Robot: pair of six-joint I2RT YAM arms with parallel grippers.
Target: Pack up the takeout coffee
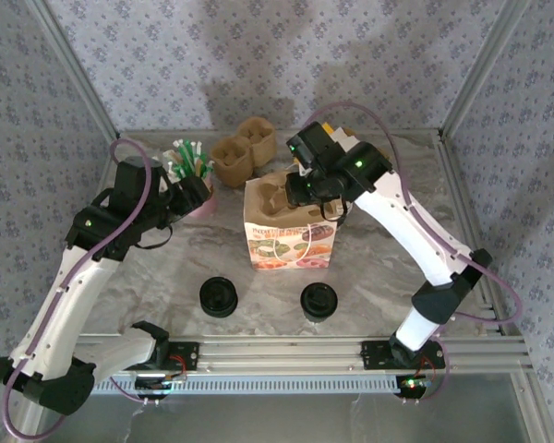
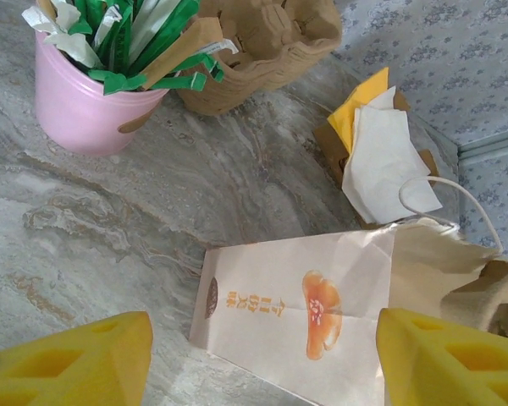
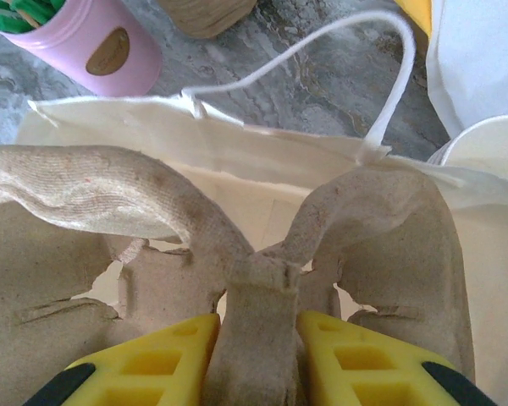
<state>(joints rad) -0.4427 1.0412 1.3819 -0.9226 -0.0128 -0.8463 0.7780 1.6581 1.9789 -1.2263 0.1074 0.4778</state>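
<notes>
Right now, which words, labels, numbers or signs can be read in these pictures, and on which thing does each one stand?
Side of the paper bag: a vertical column of orange characters, too blurred to quote.
Front of the same bag: colourful print, too small to read.
Oval gold label on the pink cup: no text legible.
I can make out no other writing.

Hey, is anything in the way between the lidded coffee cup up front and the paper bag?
Nothing lies on the table between the coffee cup and the paper bag. But the pulp cup carrier, clamped in the right gripper, sits across the bag's mouth.
</notes>
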